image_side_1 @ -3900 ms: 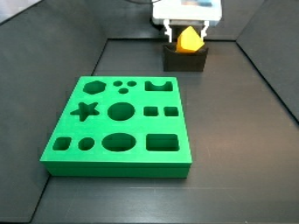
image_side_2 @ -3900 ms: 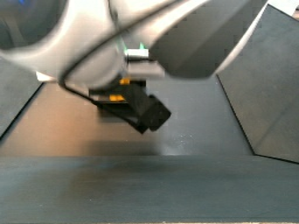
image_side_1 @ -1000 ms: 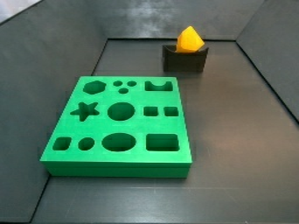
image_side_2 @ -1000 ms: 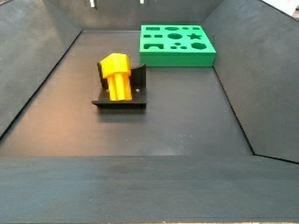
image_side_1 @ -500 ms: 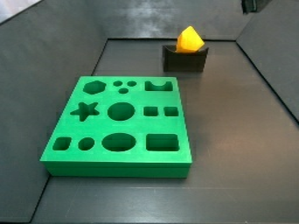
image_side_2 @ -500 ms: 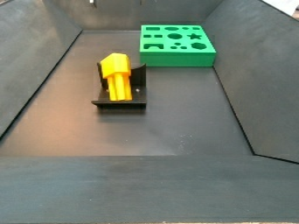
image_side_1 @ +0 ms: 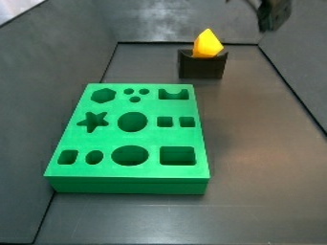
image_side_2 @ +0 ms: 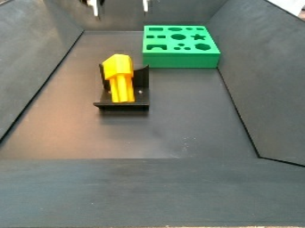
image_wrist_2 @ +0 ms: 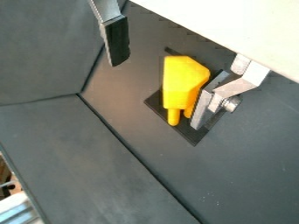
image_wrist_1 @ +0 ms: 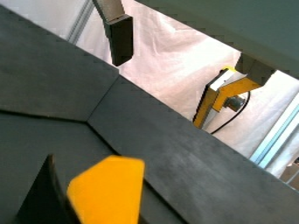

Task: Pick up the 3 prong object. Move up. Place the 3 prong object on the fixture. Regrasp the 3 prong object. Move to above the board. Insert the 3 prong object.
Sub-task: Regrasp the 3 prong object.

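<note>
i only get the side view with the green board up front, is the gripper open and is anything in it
Observer: Open. In a side view the gripper hangs at the top edge, beyond the fixture, its two fingers apart with nothing between them.
Operator: how does the yellow piece sit, i only see a tip
Observer: The 3 prong object stands upright in the fixture, and nothing is holding it.
Operator: where are the prongs
Observer: In a wrist view short prongs stick out of one end of it; that end faces down.
</note>
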